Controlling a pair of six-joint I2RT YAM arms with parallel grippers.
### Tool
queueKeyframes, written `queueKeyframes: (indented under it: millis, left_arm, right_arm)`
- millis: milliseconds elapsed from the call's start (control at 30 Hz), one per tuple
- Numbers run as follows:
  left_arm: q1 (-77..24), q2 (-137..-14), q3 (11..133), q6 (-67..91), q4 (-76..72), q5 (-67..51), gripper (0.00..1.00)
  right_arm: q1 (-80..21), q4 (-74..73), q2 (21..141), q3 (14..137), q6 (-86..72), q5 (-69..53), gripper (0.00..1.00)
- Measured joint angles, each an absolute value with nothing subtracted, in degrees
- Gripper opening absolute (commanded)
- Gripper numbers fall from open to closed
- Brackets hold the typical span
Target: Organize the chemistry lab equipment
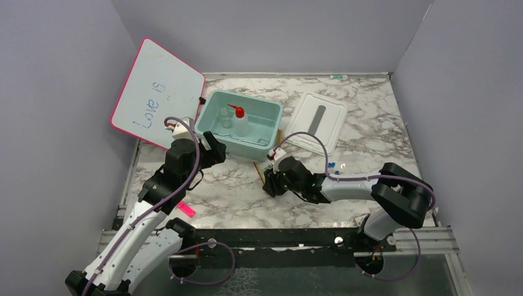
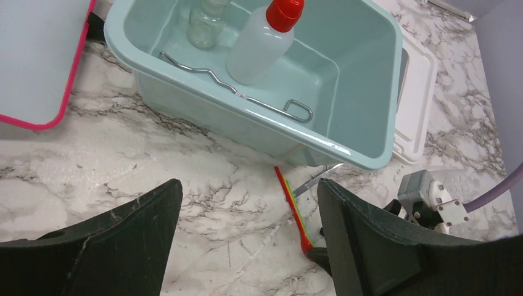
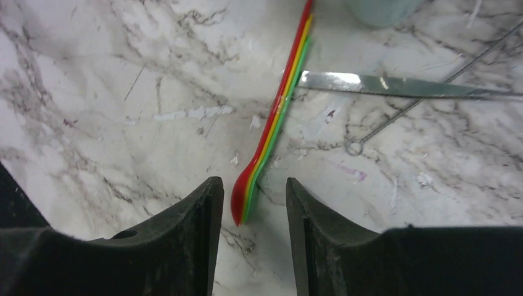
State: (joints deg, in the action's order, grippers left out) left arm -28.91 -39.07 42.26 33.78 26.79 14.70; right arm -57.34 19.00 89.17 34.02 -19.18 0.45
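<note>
Spoon stack (image 3: 280,105): flat on tabletop (image 3: 123,92), just near of teal bin (image 2: 185,98). Light, thin, slick plastic; may fan apart. Right end effector (image 3: 251,188) open, straddling bowl end; pinch across edges. Left end effector (image 2: 247,191) open, empty.

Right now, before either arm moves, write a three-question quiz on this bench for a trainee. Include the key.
1. True or false: the squeeze bottle stands inside the teal bin.
2. Pick one. The right gripper has its fingers:
A) apart, one on each side of the tip of the stacked coloured spoons
B) clamped shut on the spoons
C) down inside the bin
3. Short answer: what does the left gripper hold?

Key: 1 true; 2 A; 3 nothing, it is open and empty above the table.
</note>
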Motion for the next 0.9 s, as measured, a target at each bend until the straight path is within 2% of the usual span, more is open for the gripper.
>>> queueKeyframes:
  millis: [100,400,667,900]
  left_arm:
    - [-28.91,-38.79,42.26,33.36,26.85,15.05,0.83]
    - [-28.91,-38.3,42.26,32.58,27.38,16.1,0.83]
    - [-28.91,-37.56,42.26,32.25,28.25,16.36,0.83]
    - [-28.91,-37.04,42.52,32.01,29.34,16.43,0.83]
  right_arm:
    - [-57.74,15.73,90.06,37.85,-19.86,5.13,0.46]
    - [-60.6,10.07,99.31,47.2,-20.58,14.5,0.32]
    - [-64.25,5.93,102.74,52.1,-21.67,22.26,0.06]
    - [-65.19,5.65,102.72,52.51,-20.53,21.52,0.01]
